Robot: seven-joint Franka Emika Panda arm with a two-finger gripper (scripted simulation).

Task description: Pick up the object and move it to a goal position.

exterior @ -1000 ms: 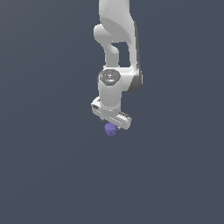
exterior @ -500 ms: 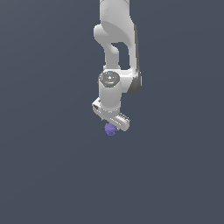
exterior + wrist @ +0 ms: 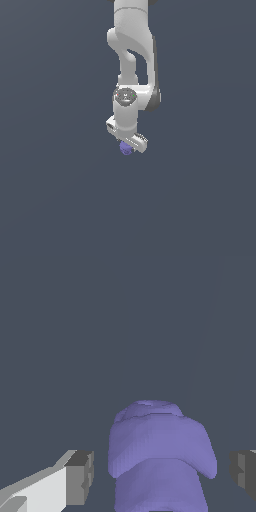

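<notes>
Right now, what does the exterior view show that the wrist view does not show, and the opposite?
Only the exterior view shows the white Panda arm reaching down over the dark floor, with its wrist hiding most of the purple blob. Only the wrist view shows the gripper with jaws apart, a gap on each side of the blob, and its lumpy folded shape. Both show the blob directly at the gripper.

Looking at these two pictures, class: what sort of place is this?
Most likely a bare simulated test scene: flat, featureless grey surface, a smoothly rendered white arm, and one purple blob between the open gripper fingers.
</notes>
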